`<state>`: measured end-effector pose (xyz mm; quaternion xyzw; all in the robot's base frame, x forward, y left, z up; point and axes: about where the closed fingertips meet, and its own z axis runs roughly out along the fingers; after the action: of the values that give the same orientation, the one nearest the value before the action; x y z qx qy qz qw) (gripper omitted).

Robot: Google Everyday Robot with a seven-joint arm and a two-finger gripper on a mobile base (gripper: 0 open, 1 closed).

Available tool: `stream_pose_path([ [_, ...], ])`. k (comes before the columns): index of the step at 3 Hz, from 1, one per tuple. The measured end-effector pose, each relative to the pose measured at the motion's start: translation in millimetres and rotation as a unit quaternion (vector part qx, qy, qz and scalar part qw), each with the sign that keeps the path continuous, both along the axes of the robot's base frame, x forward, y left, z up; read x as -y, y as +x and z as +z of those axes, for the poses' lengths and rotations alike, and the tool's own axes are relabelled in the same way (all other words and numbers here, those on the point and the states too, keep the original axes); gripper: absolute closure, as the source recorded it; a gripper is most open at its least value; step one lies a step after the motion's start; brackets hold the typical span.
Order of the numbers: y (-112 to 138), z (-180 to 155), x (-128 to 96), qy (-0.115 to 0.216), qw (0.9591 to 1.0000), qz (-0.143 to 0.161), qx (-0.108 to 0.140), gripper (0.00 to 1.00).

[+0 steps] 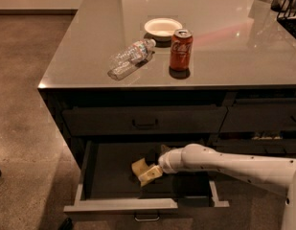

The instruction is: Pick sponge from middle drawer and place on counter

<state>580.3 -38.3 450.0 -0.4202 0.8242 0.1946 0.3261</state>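
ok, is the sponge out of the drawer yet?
No, in. The sponge lies on the open drawer's dark floor, the pincer at it.

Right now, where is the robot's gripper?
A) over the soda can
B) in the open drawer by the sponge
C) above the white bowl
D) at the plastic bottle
B: the gripper is down inside the open middle drawer, right beside the sponge, well below the counter.
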Motion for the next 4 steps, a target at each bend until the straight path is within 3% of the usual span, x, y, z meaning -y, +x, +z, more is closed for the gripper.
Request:
stream_pose_path([
  [2,16,-48,-4,0.012,0.9996,-0.005,0.026,0.00],
  [3,20,-64,-3,0.013,0.9996,-0.007,0.024,0.00],
  [4,24,-82,4,0.013,0.9997,-0.018,0.009,0.27],
])
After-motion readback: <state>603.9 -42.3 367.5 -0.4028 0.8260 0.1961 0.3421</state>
